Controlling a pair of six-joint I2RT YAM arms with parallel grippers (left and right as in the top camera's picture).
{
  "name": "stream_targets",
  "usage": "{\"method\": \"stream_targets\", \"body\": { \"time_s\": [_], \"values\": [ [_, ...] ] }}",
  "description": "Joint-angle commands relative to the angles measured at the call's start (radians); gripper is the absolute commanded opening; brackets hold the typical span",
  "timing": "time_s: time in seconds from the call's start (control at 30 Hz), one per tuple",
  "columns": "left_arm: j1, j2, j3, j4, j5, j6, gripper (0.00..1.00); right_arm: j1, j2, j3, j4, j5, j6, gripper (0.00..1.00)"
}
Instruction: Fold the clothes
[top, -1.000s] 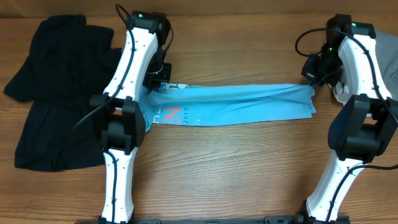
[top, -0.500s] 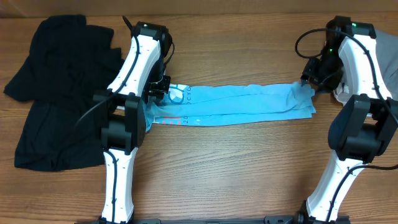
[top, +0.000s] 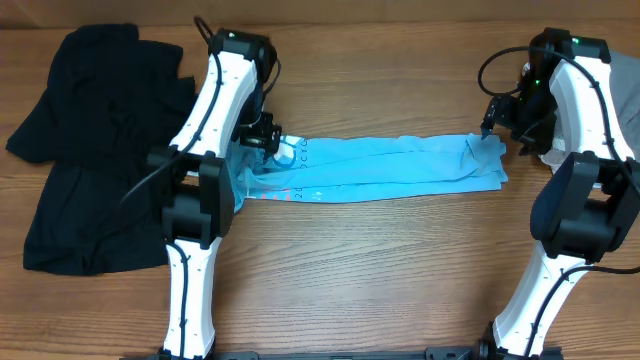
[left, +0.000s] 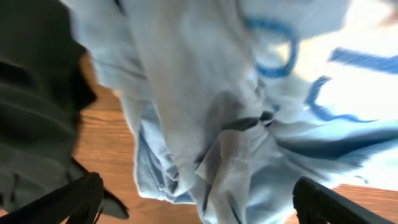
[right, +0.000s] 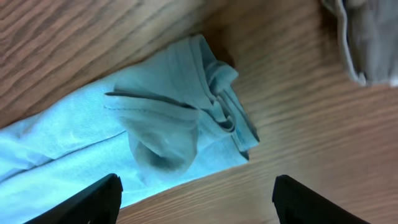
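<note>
T-shirt (top: 390, 165), light blue with printed lettering near one end, lies bunched into a long narrow strip on the wooden table (top: 380, 280). It stretches from beneath the left gripper (top: 262, 135) to just below the right gripper (top: 497, 120). The left gripper's fingers are spread wide, with crumpled blue cloth directly under and between them, and they pinch nothing. A black shirt (top: 90, 140) lies on its outer side. The right gripper's fingers are likewise spread apart and hold nothing, hanging above the strip's rumpled end. A grey garment (right: 367, 37) lies on its outer side, apart from the strip.
</note>
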Motion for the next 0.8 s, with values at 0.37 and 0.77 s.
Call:
{"method": "stream_targets", "body": {
  "time_s": [0.37, 0.77],
  "values": [
    [0.033, -0.325, 0.137, 0.099, -0.016, -0.090, 1.00, -0.003, -0.011, -0.164, 0.219, -0.062, -0.301, 0.84],
    [0.109, -0.487, 0.137, 0.130, -0.016, -0.098, 1.00, -0.013, -0.011, -0.341, 0.341, -0.022, -0.264, 0.81]
  ]
}}
